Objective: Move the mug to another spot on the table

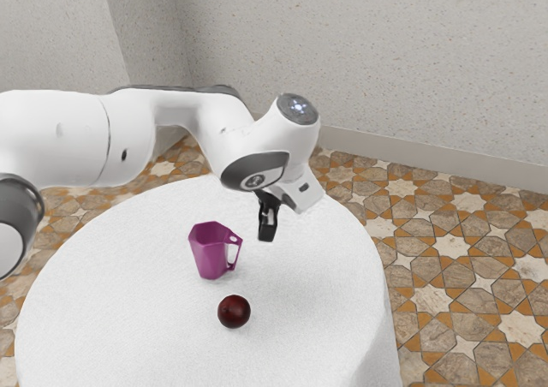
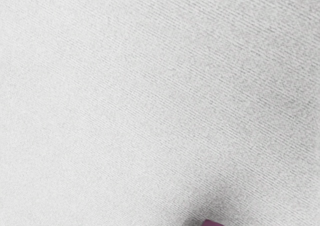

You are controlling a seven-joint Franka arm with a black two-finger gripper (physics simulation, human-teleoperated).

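A purple mug (image 1: 212,250) with angular sides stands upright near the middle of the round white table (image 1: 128,318). Its handle faces the exterior view's right. My black gripper (image 1: 268,229) hangs above the table, just to the right of the mug and a little behind it, apart from the mug and holding nothing. In the wrist view a small sliver of the purple mug (image 2: 212,222) shows at the lower edge, over the white tablecloth (image 2: 150,96).
A dark red ball (image 1: 234,311) lies on the table in front of the mug, toward the near edge. The table's rim curves away at the exterior view's right, with patterned floor tiles (image 1: 462,250) beyond and a wall behind.
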